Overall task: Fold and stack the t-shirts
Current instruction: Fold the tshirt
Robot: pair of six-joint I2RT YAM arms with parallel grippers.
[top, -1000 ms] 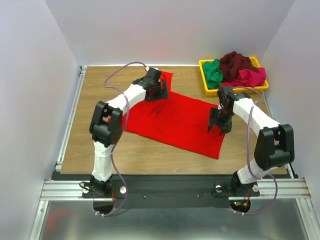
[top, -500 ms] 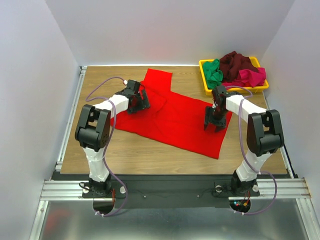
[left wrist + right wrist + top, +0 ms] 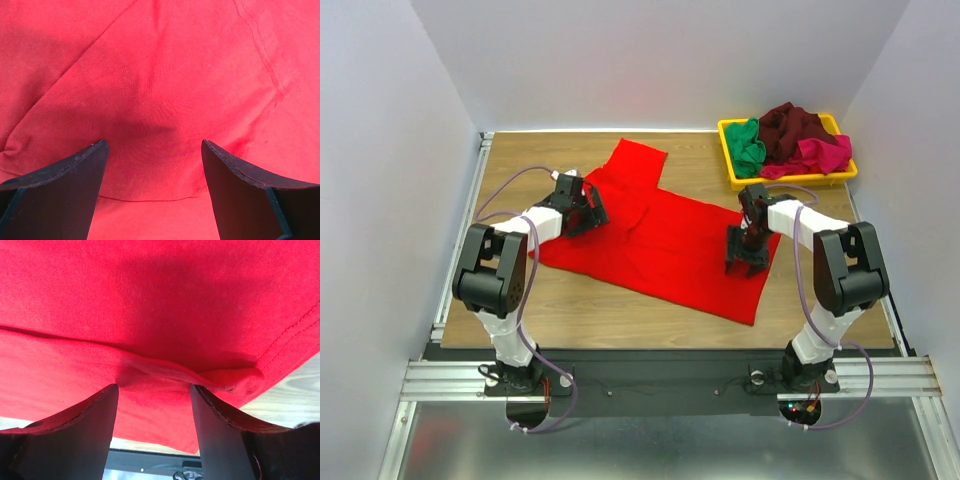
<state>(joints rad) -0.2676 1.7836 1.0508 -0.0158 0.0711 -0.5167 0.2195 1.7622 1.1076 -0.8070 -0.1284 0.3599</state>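
Jaws apart on the red t-shirt [image 3: 665,240]
The left gripper [image 3: 155,145] stands wide over creased cloth; the right gripper [image 3: 154,387], narrower, straddles a hem fold seen only by its wrist camera. Overhead, the shirt lies spread left of the yellow tray [image 3: 728,150].

Brown wood-grain tabletop [image 3: 620,325], aluminium rail frame [image 3: 460,235] along its edges. Plain pale grey-white walls [image 3: 650,60] on three sides. Even light.
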